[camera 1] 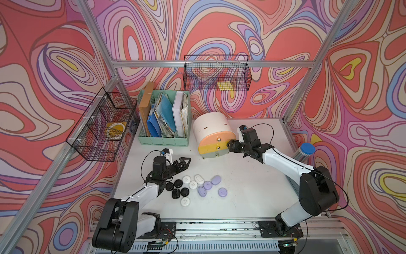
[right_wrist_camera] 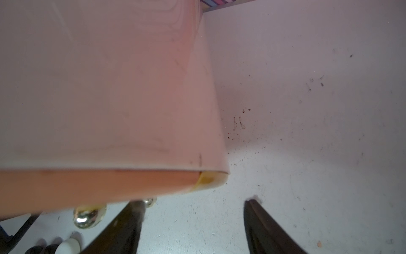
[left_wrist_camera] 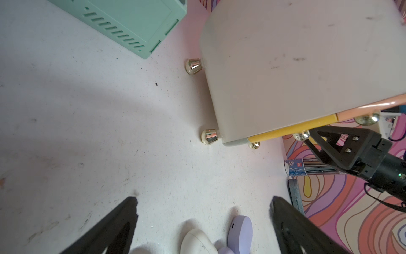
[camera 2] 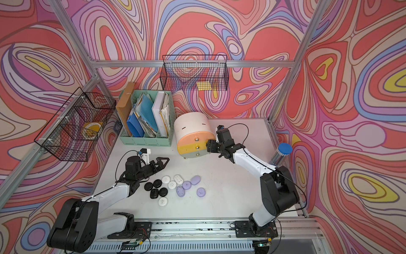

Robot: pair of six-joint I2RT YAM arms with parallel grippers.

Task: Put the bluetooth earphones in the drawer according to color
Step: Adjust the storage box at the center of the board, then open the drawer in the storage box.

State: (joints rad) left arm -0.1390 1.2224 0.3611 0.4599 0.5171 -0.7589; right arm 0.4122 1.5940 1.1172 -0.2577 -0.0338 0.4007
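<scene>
Now twelve smooth, pebble-shaped plastic earphone cases, four black, four white, four lilac, cluster at lower centre below the white barrel-topped three-drawer chest, left gripper spread wide beside them, right gripper parted, empty, at the chest's right edge.

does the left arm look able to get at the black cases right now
Probably yes: the left gripper is open and empty right beside the black cases, which lie uncovered on the table with nothing between.

The left arm and right arm have white links, bulky black joints and looping black cables. Silver screws stud the triangular black jaws.
</scene>
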